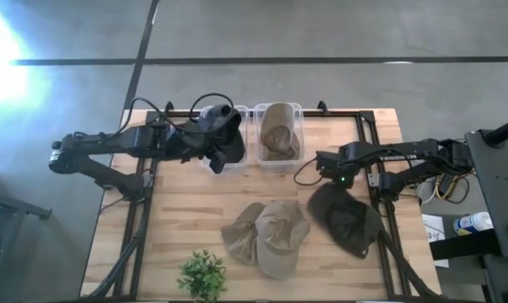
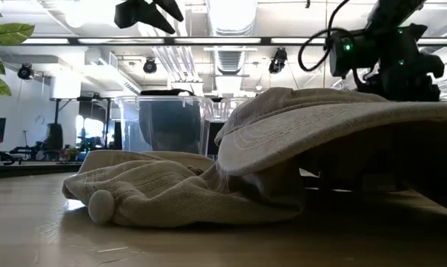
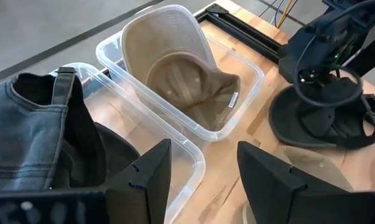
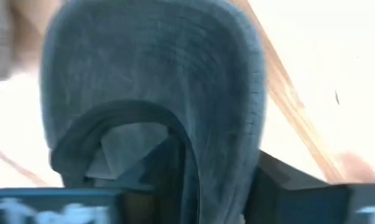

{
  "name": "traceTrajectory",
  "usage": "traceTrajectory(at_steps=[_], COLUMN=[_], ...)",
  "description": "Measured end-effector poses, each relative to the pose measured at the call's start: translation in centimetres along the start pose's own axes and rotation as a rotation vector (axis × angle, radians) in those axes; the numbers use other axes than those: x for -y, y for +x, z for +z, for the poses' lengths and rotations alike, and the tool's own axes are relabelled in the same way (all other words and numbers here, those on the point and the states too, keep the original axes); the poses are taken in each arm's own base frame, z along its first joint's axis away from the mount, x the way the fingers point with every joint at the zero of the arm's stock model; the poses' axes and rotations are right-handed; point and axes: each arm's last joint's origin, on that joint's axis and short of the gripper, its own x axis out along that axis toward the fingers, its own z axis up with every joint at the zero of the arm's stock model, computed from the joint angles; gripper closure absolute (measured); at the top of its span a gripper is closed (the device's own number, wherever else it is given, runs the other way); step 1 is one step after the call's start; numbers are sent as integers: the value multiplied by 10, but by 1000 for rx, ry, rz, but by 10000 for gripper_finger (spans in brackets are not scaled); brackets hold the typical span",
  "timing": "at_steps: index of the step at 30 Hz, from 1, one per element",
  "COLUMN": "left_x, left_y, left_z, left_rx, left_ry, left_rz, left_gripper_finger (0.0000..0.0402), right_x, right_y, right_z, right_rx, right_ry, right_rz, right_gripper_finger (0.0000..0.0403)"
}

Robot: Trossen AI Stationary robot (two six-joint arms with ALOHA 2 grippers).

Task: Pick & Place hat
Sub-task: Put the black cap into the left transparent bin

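A dark grey-blue cap [image 1: 348, 220] lies on the table's right side, and my right gripper [image 1: 323, 168] is closing at its far edge. It fills the right wrist view [image 4: 156, 74]. Two tan caps [image 1: 266, 236] lie overlapped at the near middle. My left gripper [image 3: 204, 149] hangs open over the left clear bin [image 3: 175, 140], touching nothing. That bin holds a dark hat [image 3: 44, 137]. The right bin [image 3: 249, 68] holds a tan hat [image 3: 181, 68] with its hollow side up. My right gripper [image 4: 221, 180] has the dark cap's rim [image 4: 196, 155] between its fingers. One finger seems inside the hollow and one outside. It comes down from the far side. The cap lies on the table under it.
A small green plant [image 1: 203, 273] stands at the table's near edge, left of the tan caps. The two bins sit side by side at the far edge. Bare wood shows on the table's left half [image 1: 169, 219]. Black frame rails run along the sides.
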Motion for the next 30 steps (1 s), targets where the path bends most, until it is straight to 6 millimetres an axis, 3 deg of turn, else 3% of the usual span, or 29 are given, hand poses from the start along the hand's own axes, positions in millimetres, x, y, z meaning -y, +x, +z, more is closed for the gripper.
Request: traceTrajectory(at_steps=[4, 6, 9, 13, 22, 26, 30], left_x=[0, 0, -1, -1, 1, 9, 18], left_y=[0, -1, -3, -4, -5, -3, 5], left_z=[0, 0, 1, 1, 6, 17, 26], left_rx=[1, 4, 8, 12, 62, 163, 249], left_ry=[1, 1, -1, -3, -36, -83, -80], left_rz=[-1, -2, -4, -6, -36, -96, -143], left_gripper_finger=[225, 225, 225, 225, 225, 225, 225], right_x=[-3, -4, -7, -15, -34, -40, -48], right_y=[-9, -15, -25, -55, -155, -188, -204], right_z=[-2, -4, -8, -15, -36, -33, -18], right_rx=[27, 47, 73, 181, 616, 830, 946], right_ry=[-49, -79, -118, -182, -232, -197, -163], right_rz=[50, 83, 148, 257, 447, 401, 305], right_gripper_finger=[366, 384, 390, 391, 393, 393, 393])
